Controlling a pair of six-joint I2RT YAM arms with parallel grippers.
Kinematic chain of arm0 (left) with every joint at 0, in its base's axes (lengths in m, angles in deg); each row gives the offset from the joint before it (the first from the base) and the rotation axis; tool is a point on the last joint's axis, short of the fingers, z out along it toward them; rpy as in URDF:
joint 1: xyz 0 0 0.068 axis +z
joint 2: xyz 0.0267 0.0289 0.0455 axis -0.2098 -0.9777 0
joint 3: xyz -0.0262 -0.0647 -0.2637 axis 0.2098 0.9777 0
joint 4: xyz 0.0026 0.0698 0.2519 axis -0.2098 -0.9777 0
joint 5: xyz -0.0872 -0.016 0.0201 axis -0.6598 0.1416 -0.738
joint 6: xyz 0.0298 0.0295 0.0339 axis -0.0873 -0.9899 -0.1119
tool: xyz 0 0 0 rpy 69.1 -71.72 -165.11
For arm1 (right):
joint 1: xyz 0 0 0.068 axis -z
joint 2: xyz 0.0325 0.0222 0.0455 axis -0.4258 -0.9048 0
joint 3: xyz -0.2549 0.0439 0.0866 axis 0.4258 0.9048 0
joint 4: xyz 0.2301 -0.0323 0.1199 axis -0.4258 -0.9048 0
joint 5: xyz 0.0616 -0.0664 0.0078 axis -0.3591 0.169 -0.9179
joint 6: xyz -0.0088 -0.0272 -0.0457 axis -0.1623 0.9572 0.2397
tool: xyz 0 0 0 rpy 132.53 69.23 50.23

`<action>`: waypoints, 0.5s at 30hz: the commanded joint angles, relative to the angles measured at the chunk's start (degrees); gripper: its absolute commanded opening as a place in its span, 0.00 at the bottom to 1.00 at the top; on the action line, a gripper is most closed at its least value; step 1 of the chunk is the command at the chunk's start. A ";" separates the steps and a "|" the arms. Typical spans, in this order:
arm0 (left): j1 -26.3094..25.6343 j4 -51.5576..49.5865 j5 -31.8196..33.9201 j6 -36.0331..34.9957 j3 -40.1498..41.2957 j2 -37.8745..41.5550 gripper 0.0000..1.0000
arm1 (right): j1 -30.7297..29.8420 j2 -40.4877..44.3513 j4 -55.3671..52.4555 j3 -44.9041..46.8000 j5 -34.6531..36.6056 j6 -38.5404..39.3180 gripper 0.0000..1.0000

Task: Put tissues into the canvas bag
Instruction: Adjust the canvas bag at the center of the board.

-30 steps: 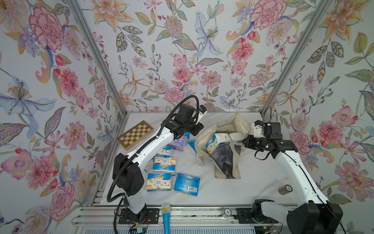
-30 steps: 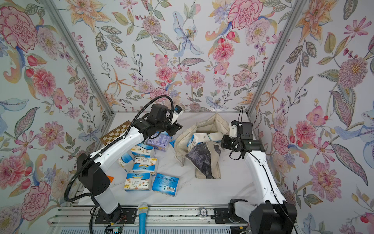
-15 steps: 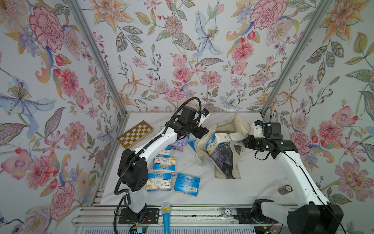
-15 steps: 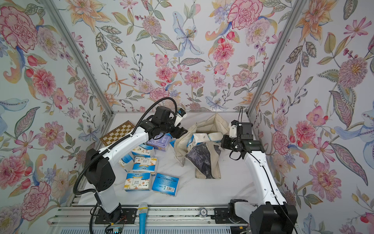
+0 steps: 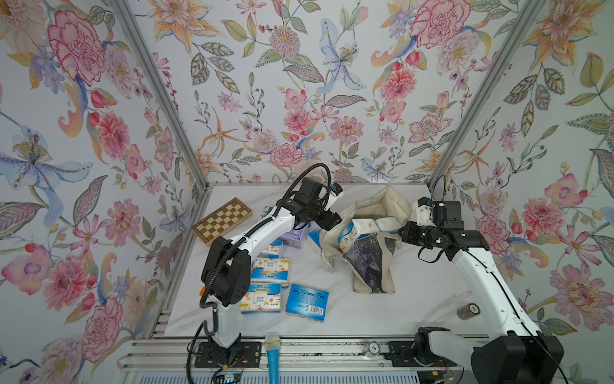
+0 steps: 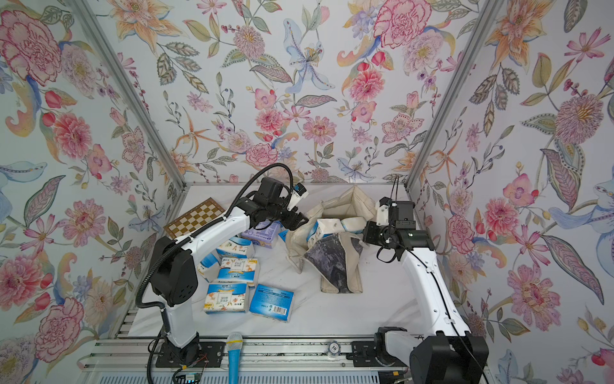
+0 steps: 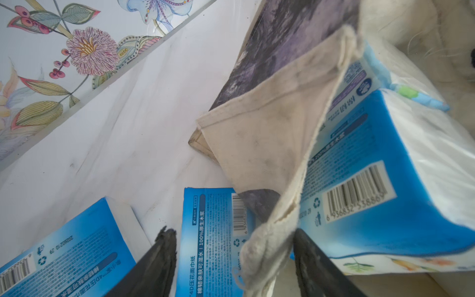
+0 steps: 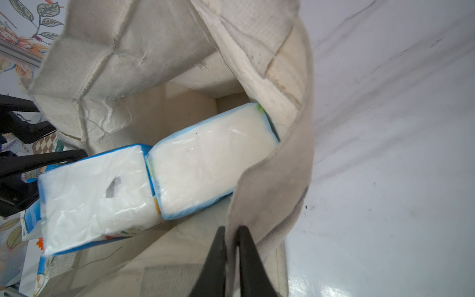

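Two packs point(image 8: 213, 159) sit in the bag point(image 5: 372, 262).
Right tool point(image 8: 231, 231) is clenched on the bag's right rim. Left tool point(image 7: 232, 231) is released at its mouth. Loose packs point(image 5: 306, 302) lie by the left edge.

Floral wallpaper walls point(image 5: 299, 83) on left, far & right, w/ grey metal posts point(image 5: 158, 89) at far corners. White marbled tabletop point(image 5: 415, 299), evenly lit; alu rail point(image 5: 315, 355) along near edge.

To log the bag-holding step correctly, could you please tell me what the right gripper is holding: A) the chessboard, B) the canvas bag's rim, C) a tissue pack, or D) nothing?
B: the right wrist view shows the right gripper shut on the cloth rim of the canvas bag.
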 commanded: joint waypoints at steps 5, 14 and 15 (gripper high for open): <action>1.84 0.48 -7.42 0.08 -1.70 -1.48 0.34 | -0.42 -1.01 -0.02 -1.58 0.33 -0.06 0.13; 2.13 2.67 -14.05 8.48 -6.95 0.13 0.17 | -0.57 1.90 0.03 -3.93 -0.34 -0.41 0.00; 2.07 4.15 -15.03 9.93 -7.21 0.38 0.17 | -0.59 2.23 0.06 -4.39 -0.58 -0.37 0.00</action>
